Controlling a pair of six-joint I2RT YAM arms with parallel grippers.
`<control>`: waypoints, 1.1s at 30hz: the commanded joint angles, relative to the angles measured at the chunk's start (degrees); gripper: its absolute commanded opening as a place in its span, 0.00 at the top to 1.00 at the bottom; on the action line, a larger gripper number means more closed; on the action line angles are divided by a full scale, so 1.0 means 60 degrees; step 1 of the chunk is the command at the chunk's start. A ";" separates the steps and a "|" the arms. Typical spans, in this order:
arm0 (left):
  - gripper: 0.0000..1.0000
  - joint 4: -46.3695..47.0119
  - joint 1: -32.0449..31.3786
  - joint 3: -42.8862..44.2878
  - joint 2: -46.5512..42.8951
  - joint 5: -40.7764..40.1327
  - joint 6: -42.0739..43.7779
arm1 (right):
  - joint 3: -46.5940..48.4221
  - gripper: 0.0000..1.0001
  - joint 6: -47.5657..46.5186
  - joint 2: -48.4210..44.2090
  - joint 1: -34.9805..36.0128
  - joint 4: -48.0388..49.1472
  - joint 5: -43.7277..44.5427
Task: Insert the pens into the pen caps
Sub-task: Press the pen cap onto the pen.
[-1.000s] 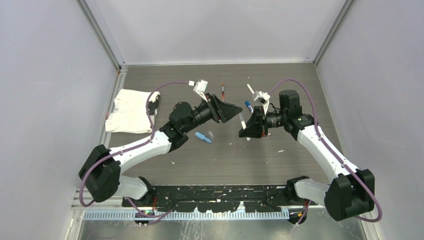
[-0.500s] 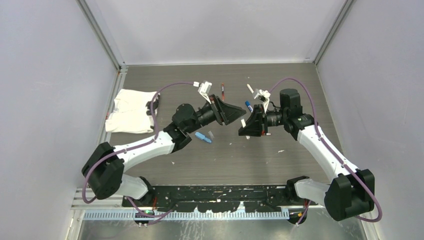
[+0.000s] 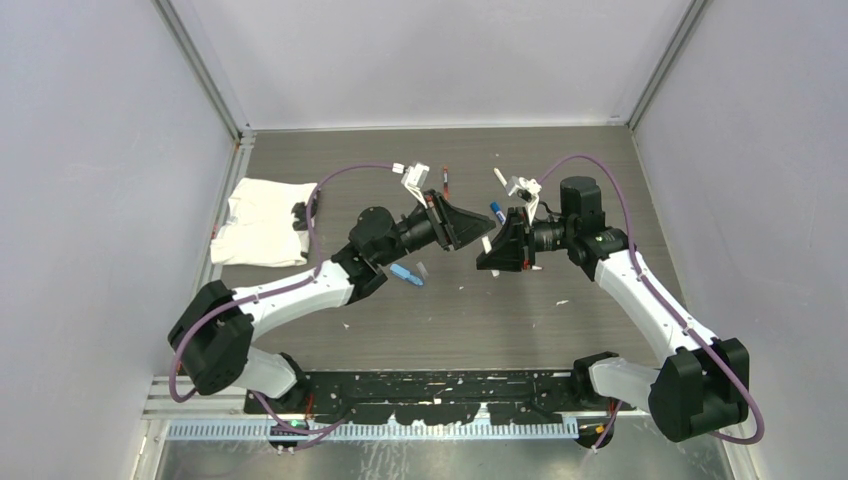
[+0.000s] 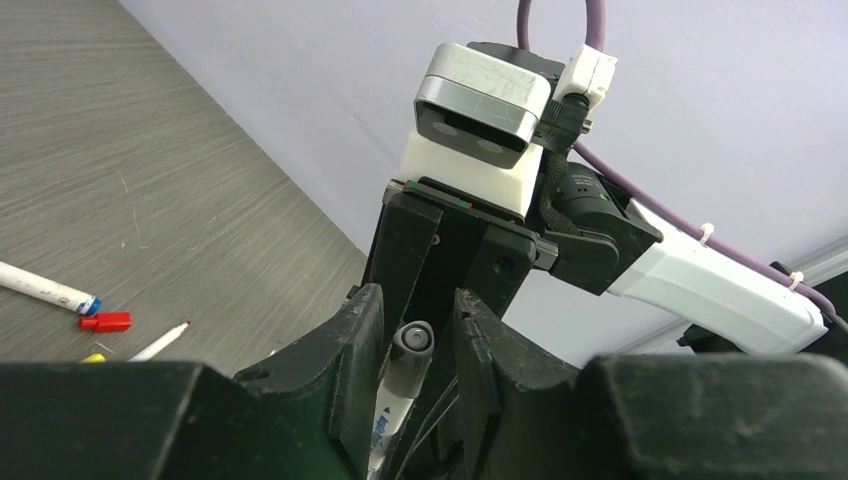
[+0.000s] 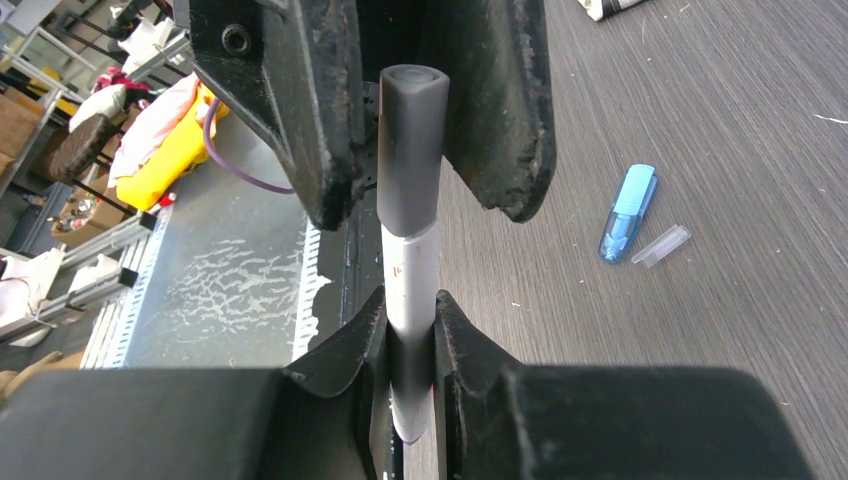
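**A:** Entry one, the right claw (image 5: pixel 408 330)?

**B:** Pressed together on a pen (image 5: pixel 412 270). It pinches the white barrel low down, and the rest stands out past the fingertips. The pen hangs in the air over the middle of the table (image 5: pixel 700 120), touching nothing below.

**A:** Entry two, the left claw (image 4: pixel 412 325)?

**B:** Spread. Its fingers (image 5: pixel 310 100) flank the pen's grey end (image 5: pixel 412 150). One sits almost against it and the other shows a gap. I cannot tell whether that grey piece is a seated cap or the pen's tail.

**A:** Handling?

**B:** Judged light, stiff and smooth-skinned, so it is liable to swivel or slide in a narrow pinch. The best hold looks like flat across the grey end's sides, square to the barrel, with any push along its length.

**A:** Further out?

**B:** A blue-tipped pen (image 4: pixel 45 290) lies on the table toward the far side, with a red cap (image 4: pixel 106 321) just beside it. Left of the claws are a light-blue oblong piece (image 5: pixel 628 212) and a small clear piece (image 5: pixel 662 246). A white cloth (image 3: pixel 262 222) lies at the far left.
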 commanded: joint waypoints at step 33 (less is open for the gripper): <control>1.00 0.0622 -0.1137 -0.1002 0.0232 0.2564 0.1419 | -0.0094 0.99 0.0723 -0.0142 -0.0335 0.1216 0.1177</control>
